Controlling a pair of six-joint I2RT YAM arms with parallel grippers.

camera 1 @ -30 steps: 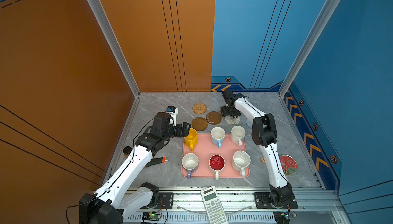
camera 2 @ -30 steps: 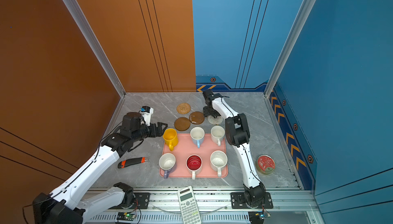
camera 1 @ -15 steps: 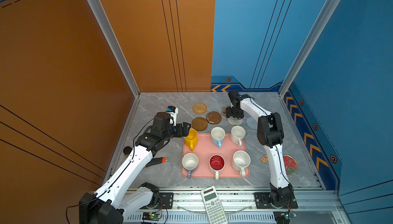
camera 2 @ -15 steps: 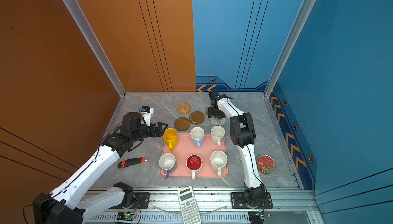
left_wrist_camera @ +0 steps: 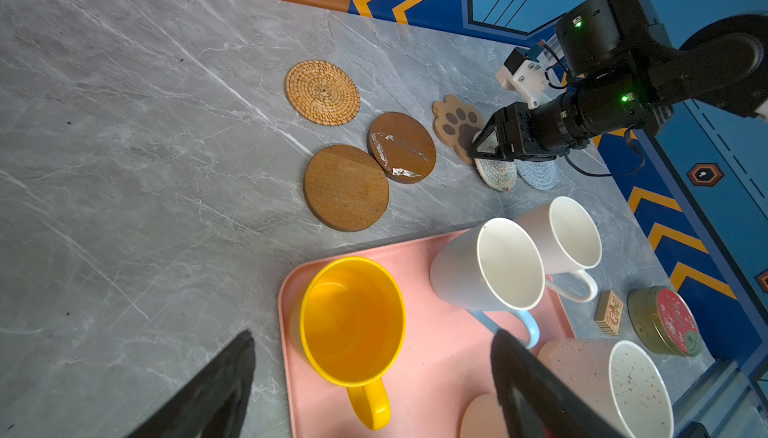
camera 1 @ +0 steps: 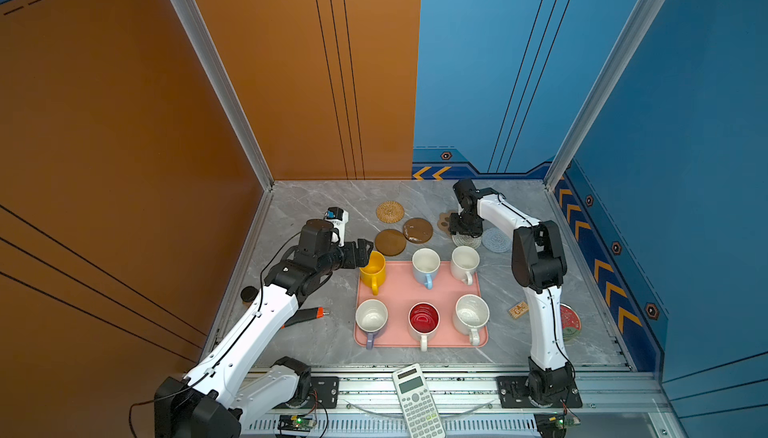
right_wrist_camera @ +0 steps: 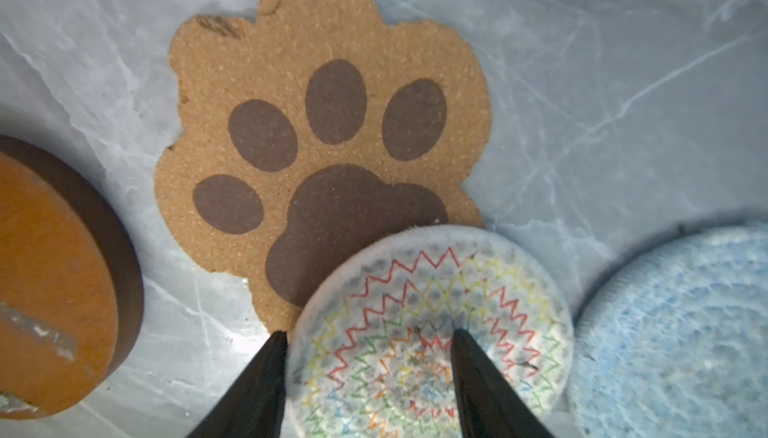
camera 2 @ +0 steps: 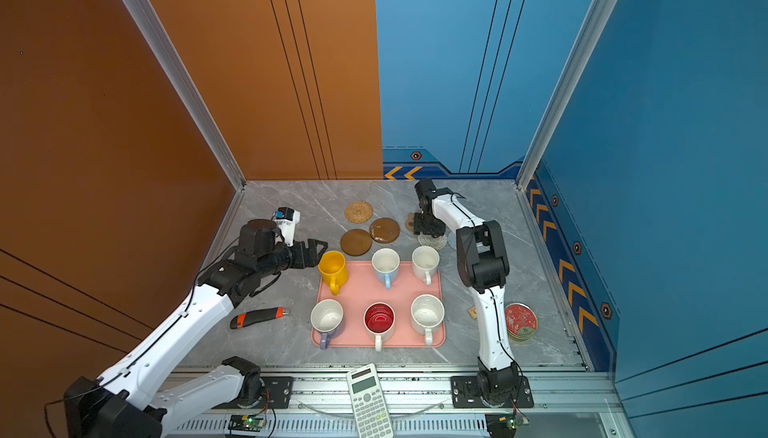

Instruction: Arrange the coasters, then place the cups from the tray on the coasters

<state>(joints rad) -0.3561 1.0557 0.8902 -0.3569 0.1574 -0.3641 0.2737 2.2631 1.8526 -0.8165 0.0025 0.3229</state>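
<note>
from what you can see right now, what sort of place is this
Probably a robot lab test booth, not a home: orange and blue panel walls on aluminium posts, a left arm and right arm bolted to a metal rail, and mugs staged on a pink tray.

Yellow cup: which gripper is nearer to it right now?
Left. The left gripper hangs open right beside the yellow cup, at the far left corner of the tray. The right gripper is well away, low over the white woven coaster beyond the tray.
</note>
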